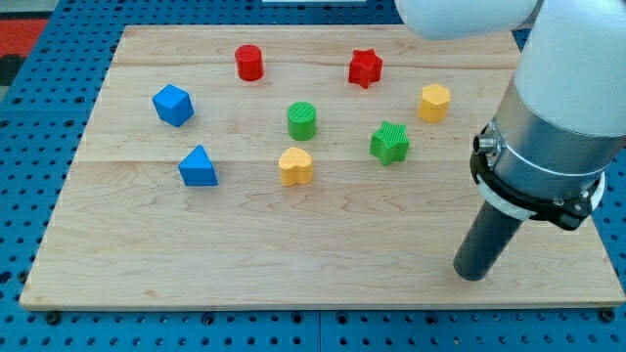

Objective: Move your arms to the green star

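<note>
My arm comes in from the view's upper right — white housing, then a grey cylinder with a black collar — and ends in the dark rod (tilted slightly), my tip resting low at the near right.

A green star and green cylinder are showing ribbed stripes; the bench is showing pale woodgrain.

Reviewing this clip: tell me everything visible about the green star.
The green star is a small ridged block, plastic by its look, lying flat on the wooden board, right of centre. Nothing touches it. The green cylinder sits to its left, the yellow block up to its right. My tip stands well below it, to the right.
</note>
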Motion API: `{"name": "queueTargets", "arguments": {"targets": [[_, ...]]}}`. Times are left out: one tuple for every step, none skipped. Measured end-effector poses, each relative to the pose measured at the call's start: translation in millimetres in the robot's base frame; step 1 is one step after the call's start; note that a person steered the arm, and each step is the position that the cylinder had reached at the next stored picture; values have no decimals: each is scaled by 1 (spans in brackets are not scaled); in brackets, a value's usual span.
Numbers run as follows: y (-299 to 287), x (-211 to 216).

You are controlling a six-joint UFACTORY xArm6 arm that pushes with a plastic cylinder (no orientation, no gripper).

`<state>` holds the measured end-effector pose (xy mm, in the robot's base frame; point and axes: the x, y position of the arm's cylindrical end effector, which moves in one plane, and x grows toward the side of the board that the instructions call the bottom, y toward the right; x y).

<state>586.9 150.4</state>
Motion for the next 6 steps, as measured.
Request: {"name": "queueTargets", "arguments": {"targets": [[2, 0], [-1, 0], [-15, -3], [-17, -12], [-16, -49], [-35, -107]]}}
